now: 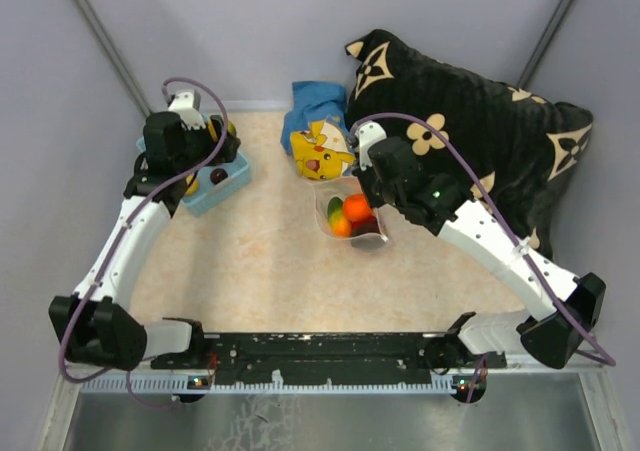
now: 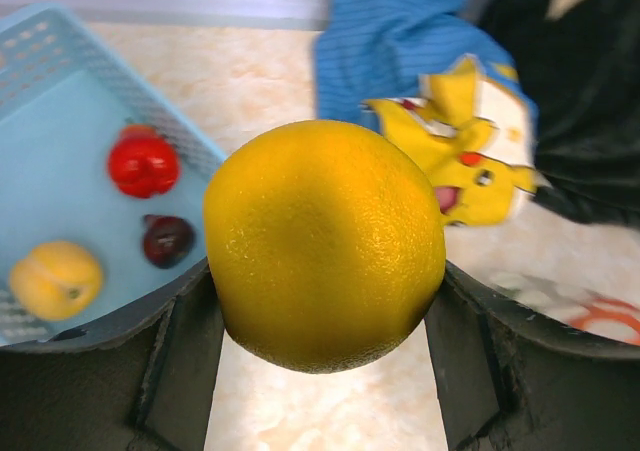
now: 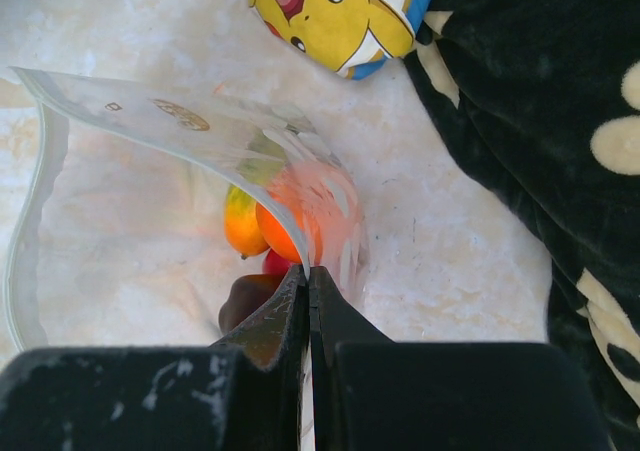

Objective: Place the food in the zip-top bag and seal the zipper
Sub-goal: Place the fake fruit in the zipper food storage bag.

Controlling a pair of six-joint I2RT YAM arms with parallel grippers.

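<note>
Yellow-orange toy fruit [image 2: 325,241], round and dimpled, is being clamped between the fingers of the left gripper [image 2: 325,343] near the light blue basket [image 2: 70,61], where three more fruits are lying: one red [image 2: 143,163], one dark purple [image 2: 168,239], one yellow [image 2: 55,279]. The right gripper [image 3: 308,293] is pinching the film of the clear, pale-spotted zip-top bag [image 3: 180,121], which is lying on the table [image 1: 260,271] just below one yellow plush [image 3: 320,11]; five fruits are showing through it
</note>
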